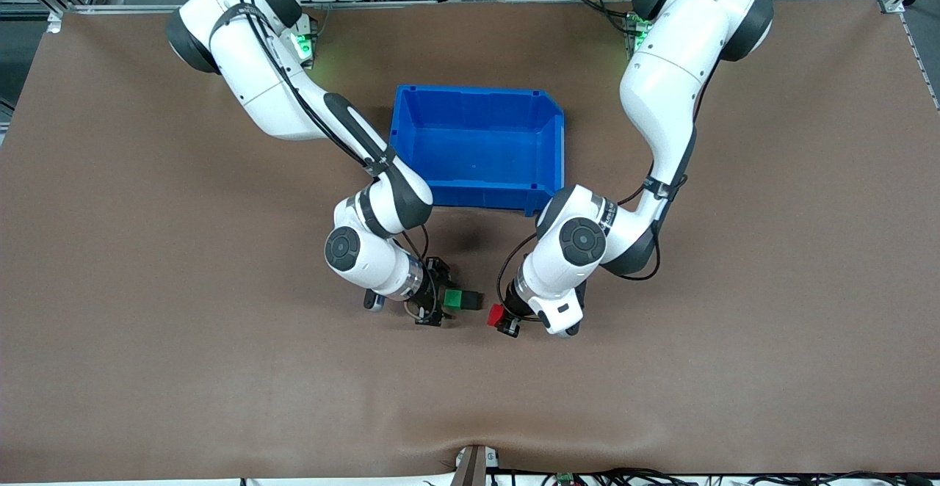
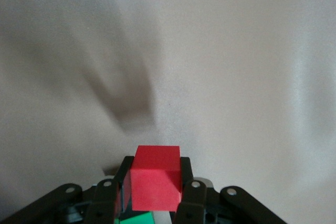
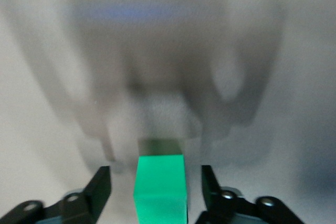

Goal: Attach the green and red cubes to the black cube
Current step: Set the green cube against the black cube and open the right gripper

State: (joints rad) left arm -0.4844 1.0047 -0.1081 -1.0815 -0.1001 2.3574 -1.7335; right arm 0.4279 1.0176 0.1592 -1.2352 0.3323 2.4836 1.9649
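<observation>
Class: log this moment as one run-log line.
left gripper: shut on red cube | right gripper: open around green cube | black cube: joined to green

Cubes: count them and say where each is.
3: green cube between the right gripper's open fingers, black cube touching it, red cube in the left gripper. None seems hidden.

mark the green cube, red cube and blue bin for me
green cube (image 1: pixel 454 298), front view, its top face.
red cube (image 2: pixel 155 178), left wrist view, the face toward the camera.
blue bin (image 1: pixel 479 93), front view, the rim nearest the robots' bases.
</observation>
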